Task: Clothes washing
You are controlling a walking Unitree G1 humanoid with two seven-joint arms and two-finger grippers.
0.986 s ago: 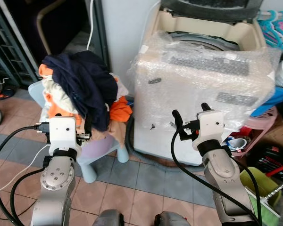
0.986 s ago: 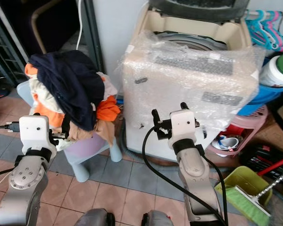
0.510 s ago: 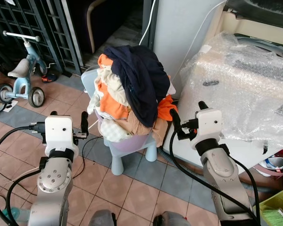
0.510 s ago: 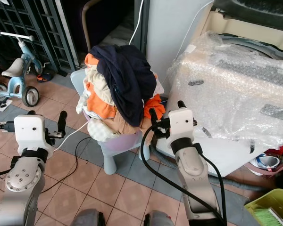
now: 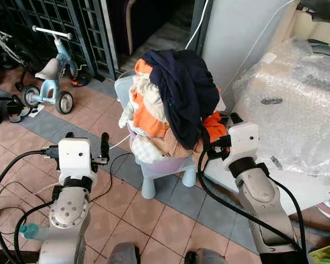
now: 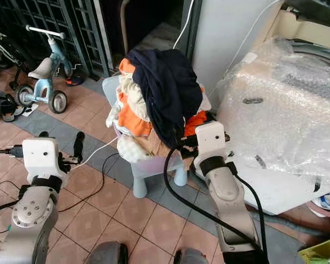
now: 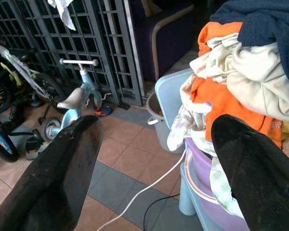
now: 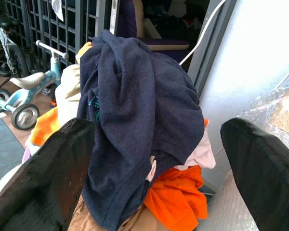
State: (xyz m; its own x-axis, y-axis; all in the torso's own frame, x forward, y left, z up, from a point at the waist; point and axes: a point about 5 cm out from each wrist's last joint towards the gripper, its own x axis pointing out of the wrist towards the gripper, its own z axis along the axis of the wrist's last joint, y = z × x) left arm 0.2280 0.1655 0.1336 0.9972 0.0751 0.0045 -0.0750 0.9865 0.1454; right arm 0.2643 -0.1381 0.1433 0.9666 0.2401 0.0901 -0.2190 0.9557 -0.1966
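A heap of clothes (image 5: 170, 104) tops a small stool (image 5: 154, 173) left of the bubble-wrapped washing machine (image 5: 297, 110). Right gripper (image 8: 159, 159), fingers spread, faces the navy top (image 8: 135, 106); best to pinch its upper fold. Left gripper (image 7: 154, 159) is also spread.

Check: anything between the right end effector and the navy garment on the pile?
Nothing visible. The right end effector is open, its fingers framing the navy garment draped over the clothes pile, with only open air between them.
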